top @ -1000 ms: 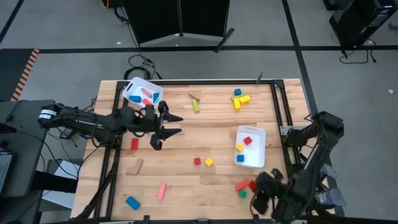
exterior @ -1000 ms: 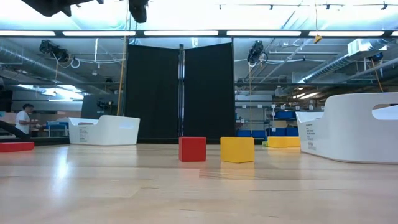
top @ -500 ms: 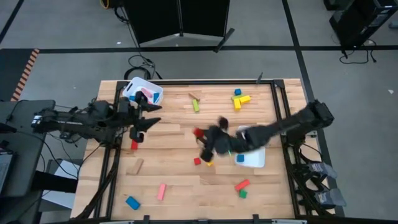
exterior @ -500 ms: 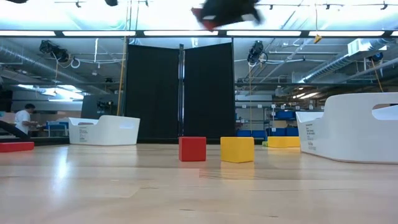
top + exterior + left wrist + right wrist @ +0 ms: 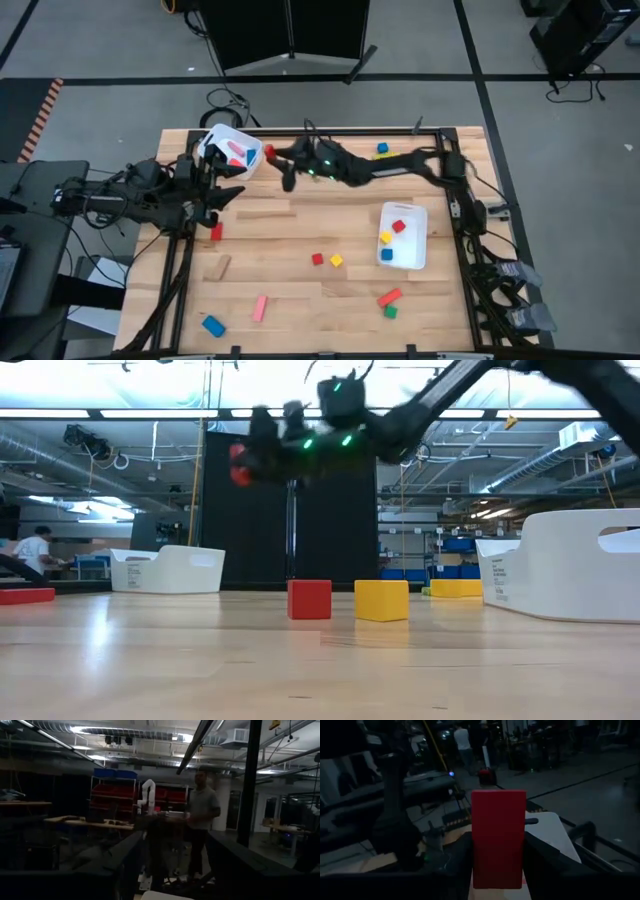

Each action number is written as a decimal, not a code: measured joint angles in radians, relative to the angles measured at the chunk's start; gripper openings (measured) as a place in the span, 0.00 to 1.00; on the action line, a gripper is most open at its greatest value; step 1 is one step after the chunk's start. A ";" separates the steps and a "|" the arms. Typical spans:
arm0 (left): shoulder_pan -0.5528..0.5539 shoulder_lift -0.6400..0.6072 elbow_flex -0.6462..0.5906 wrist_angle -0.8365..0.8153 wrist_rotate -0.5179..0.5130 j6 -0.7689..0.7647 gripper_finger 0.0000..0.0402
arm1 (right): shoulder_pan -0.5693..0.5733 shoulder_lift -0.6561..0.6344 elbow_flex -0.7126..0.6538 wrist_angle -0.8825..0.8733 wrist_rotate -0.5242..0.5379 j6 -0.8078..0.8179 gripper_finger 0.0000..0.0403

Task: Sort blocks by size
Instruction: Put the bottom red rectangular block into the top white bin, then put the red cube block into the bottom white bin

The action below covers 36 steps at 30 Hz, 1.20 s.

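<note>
The right claw (image 5: pixel 283 168) was stretched far across the bench (image 5: pixel 300 215) and held a red bar block (image 5: pixel 498 837) tight between its two fingers. The block stuck out past the fingertips. The claw hung in the air, well above the wood, and just beside the white bin (image 5: pixel 230 150) at the far left corner. In that bin lay a few long blocks, red and blue.

The left claw (image 5: pixel 225 198) waited near that same bin, a little lower on the bench. Its fingers stood apart with nothing between them. A small red block (image 5: pixel 216 232) lay close beside it.

The step in hand looked like carrying the long red block to the bin with the other long ones. Next, the right claw would need to move a bit more until the block was right over the bin's open top, then let go so it drops inside and not onto the rim.

Far from the right claw, a second white bin (image 5: pixel 402 236) held little cubes. More blocks were left loose on the wood: a red cube (image 5: pixel 309 599) and a yellow cube (image 5: pixel 381 600) side by side, and a pink bar (image 5: pixel 260 307) well apart from them.
</note>
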<state>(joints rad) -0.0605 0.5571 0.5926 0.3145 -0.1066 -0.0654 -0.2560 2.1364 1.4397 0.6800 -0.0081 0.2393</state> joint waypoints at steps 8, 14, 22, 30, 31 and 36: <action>0.000 0.000 0.000 0.000 0.000 -0.043 0.56 | -0.038 0.317 0.446 -0.063 -0.094 0.023 0.36; 0.000 0.001 0.000 0.001 0.001 -0.044 0.56 | -0.044 0.504 0.775 -0.210 -0.069 0.007 0.36; 0.000 0.006 0.000 -0.004 0.001 -0.044 0.56 | -0.073 0.599 0.862 -0.262 0.017 0.035 0.41; 0.000 0.011 0.000 -0.004 0.001 -0.044 0.56 | -0.093 0.596 0.868 -0.313 -0.030 0.031 0.51; 0.000 0.011 0.000 -0.004 0.001 -0.044 0.56 | -0.093 0.596 0.872 -0.313 -0.049 0.034 0.53; 0.000 0.011 0.000 -0.004 0.001 -0.044 0.56 | -0.098 0.592 0.877 -0.327 -0.126 0.032 0.64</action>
<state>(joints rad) -0.0601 0.5686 0.5926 0.3105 -0.1055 -0.1093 -0.3538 2.7288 2.3166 0.3530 -0.1341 0.2709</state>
